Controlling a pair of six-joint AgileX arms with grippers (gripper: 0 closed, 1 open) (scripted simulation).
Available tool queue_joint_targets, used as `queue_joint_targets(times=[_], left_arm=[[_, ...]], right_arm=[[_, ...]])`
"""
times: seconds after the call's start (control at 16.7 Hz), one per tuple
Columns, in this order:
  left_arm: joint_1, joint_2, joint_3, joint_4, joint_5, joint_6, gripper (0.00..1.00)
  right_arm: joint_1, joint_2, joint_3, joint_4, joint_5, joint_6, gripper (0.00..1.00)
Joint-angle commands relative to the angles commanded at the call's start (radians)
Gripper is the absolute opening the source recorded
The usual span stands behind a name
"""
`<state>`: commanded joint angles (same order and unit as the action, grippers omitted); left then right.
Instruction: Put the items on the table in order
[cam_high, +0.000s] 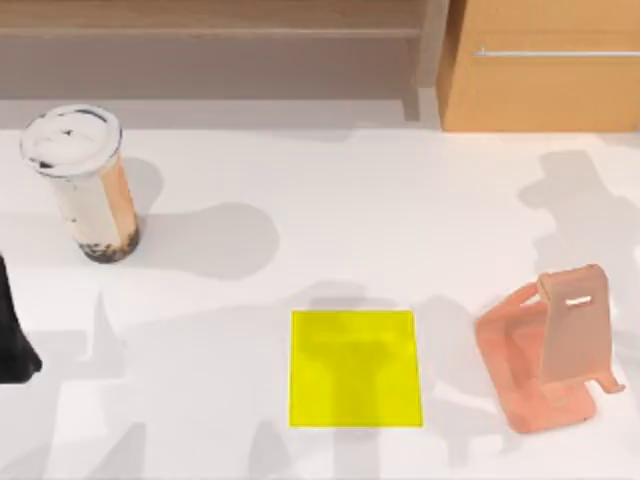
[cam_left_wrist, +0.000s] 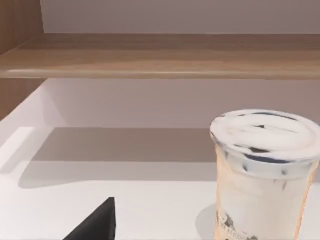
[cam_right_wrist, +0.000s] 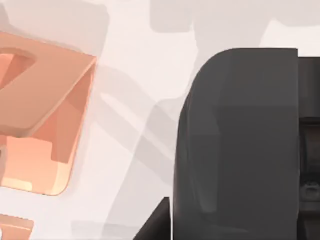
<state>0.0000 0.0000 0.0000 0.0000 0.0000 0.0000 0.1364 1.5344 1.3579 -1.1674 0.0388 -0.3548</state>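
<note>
The cup (cam_high: 82, 180) of bubble tea stands upright at the table's (cam_high: 400, 220) far left; a yellow mat (cam_high: 355, 368) lies near the front centre, with a pink phone stand (cam_high: 550, 355) to its right. The left arm (cam_high: 15, 340) sits at the left edge, facing the cup (cam_left_wrist: 262, 175); whether its pincer is open I cannot tell; nor the right's, which hovers near the stand (cam_right_wrist: 40, 125). To take the cup well, I judge, approach level and grip mid-body, below the lid.
</note>
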Motion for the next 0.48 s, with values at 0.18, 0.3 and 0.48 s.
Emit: queue_joint_targets(times=[0.18,0.3,0.48], left_arm=[[0.0,0.0,0.0,0.0,0.0,0.0,1.0],[0.0,0.0,0.0,0.0,0.0,0.0,1.0],[0.0,0.0,0.0,0.0,0.0,0.0,1.0]], right_arm=[[0.13,0.05,0.106,0.003,0.005,0.28,0.0],[0.222,0.103,0.164,0.014,0.002,0.454,0.0],[0.359,0.21,0.225,0.042,-0.007,0.687,0.0]])
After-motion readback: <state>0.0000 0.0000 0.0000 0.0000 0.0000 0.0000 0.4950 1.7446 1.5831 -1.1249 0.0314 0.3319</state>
